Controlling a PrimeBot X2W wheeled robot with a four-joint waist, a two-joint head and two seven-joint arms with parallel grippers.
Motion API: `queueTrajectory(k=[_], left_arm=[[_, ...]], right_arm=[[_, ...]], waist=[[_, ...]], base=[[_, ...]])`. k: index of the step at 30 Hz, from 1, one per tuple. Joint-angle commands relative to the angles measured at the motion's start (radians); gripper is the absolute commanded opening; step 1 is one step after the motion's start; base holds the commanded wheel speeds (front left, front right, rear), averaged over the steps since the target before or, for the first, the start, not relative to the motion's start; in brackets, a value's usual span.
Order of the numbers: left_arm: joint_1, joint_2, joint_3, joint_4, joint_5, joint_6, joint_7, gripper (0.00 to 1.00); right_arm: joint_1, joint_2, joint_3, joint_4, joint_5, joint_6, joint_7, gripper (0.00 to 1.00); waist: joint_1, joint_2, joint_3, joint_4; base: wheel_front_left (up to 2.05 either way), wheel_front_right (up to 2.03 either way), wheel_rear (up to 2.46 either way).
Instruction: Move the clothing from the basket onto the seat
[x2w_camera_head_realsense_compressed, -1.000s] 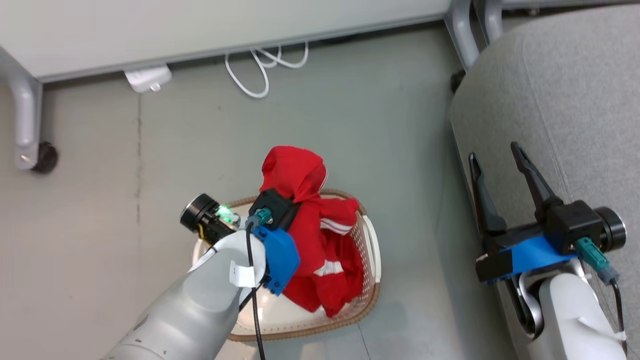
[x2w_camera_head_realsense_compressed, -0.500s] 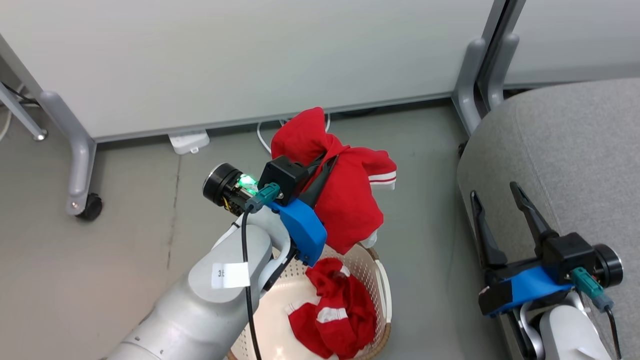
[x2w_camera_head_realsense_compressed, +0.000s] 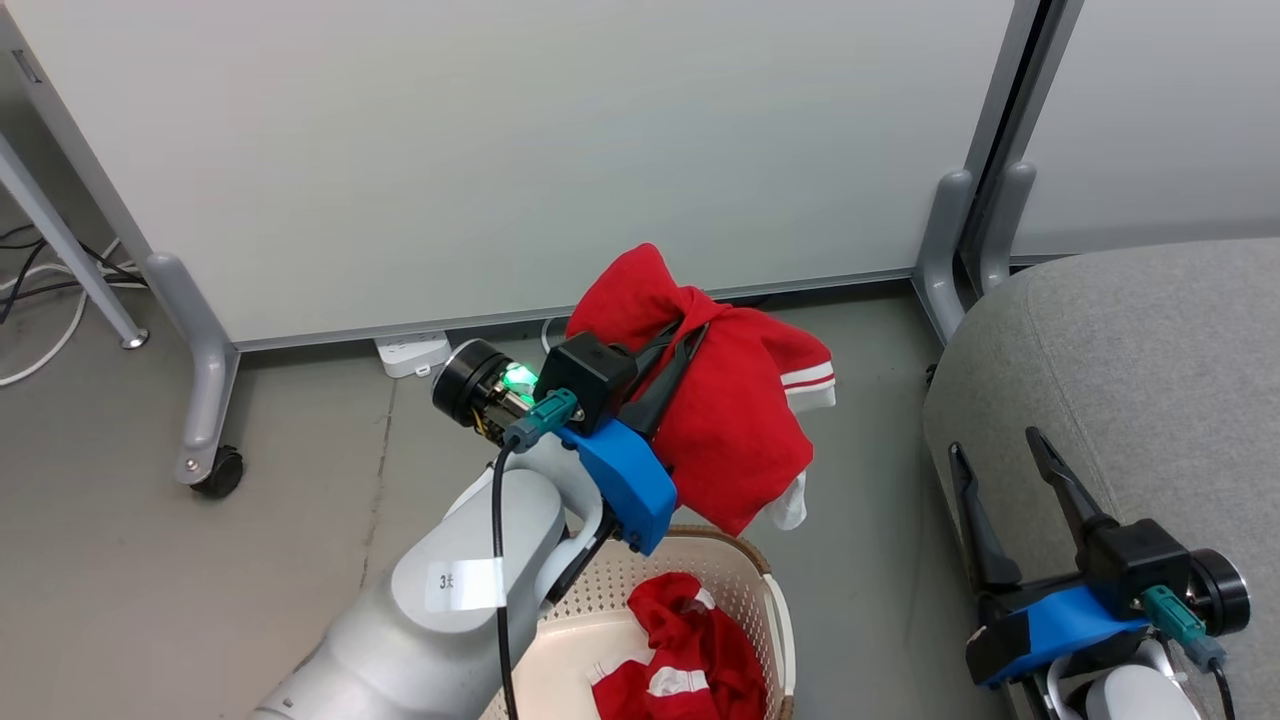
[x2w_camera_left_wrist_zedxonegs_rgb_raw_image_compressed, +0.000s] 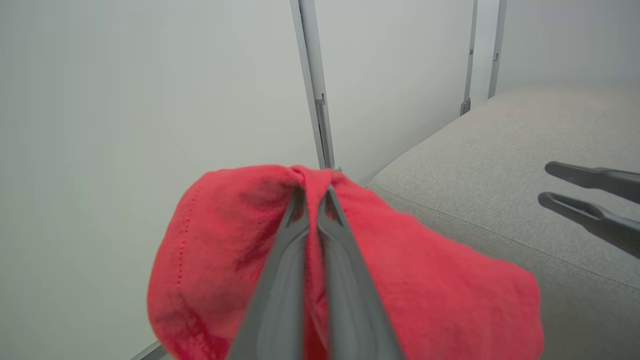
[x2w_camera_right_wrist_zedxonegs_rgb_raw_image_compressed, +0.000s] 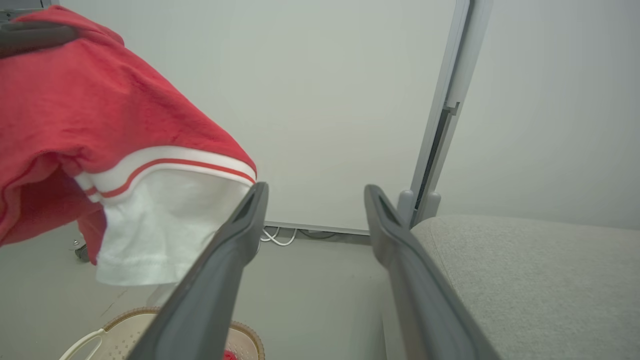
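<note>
1. A white partition panel (x2w_camera_head_realsense_compressed: 500, 150) on grey metal legs stood behind the work area. It was judged to play no part in the task.
2. The large grey woven-fabric upholstered seat (x2w_camera_head_realsense_compressed: 1150, 350) with rounded corners was located at the robot's right. The visible part of its surface was bare, so it was judged ready to receive the load.
3. The cream-white perforated plastic basket (x2w_camera_head_realsense_compressed: 620, 590) with a brown woven-look rim was set on the floor beneath the left arm, apart from the seat.
4. One bright red soft fabric garment (x2w_camera_head_realsense_compressed: 740, 430) with white stripe trim was suspended in the air above the basket's far edge. It was held clear of the rim, presumably so that it could be carried sideways to the seat without snagging.
5. A second red garment (x2w_camera_head_realsense_compressed: 690, 650) with a white stripe lay crumpled in the basket. No clothing was seen on the seat, so the transfer was judged to be at an early stage.
6. The fingers of the left gripper (x2w_camera_head_realsense_compressed: 688, 335) were pressed together on a bunched fold near the top of the held garment. With the cloth pinched at one point, the rest was left to drape downward.
7. The fingers of the right gripper (x2w_camera_head_realsense_compressed: 995, 445) were spread with nothing between them. It was positioned at the seat's near edge, apparently kept idle and out of the transfer path.
</note>
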Motion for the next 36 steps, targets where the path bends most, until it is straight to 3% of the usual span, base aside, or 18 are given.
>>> queueTrajectory(k=[1, 15, 29, 36], left_arm=[[0.008, 0.0, 0.006, -0.004, 0.004, -0.001, -0.005, 0.0], [0.012, 0.003, 0.011, -0.009, 0.01, -0.002, -0.005, 0.0], [-0.016, -0.011, 0.003, -0.007, 0.017, -0.005, -0.005, 0.0], [-0.029, -0.018, -0.002, -0.006, 0.019, -0.009, -0.005, 0.0]], right_arm=[[0.017, 0.002, 0.004, -0.001, -0.007, 0.0, -0.004, 1.0], [0.016, -0.026, 0.15, 0.015, -0.009, 0.0, -0.004, 1.0], [-0.136, -0.048, 0.34, 0.115, 0.005, 0.0, -0.004, 1.0], [-0.233, -0.046, 0.378, 0.184, 0.006, 0.0, -0.004, 1.0]], waist=[[0.0001, -0.0001, -0.003, 0.003], [0.0001, -0.0001, -0.006, 0.011], [0.0001, -0.0001, 0.02, 0.036], [0.0001, -0.0001, 0.036, 0.046]], base=[[0.0, 0.0, 0.0], [0.0, 0.0, 0.0], [0.0, 0.0, 0.0], [0.0, 0.0, 0.0]])
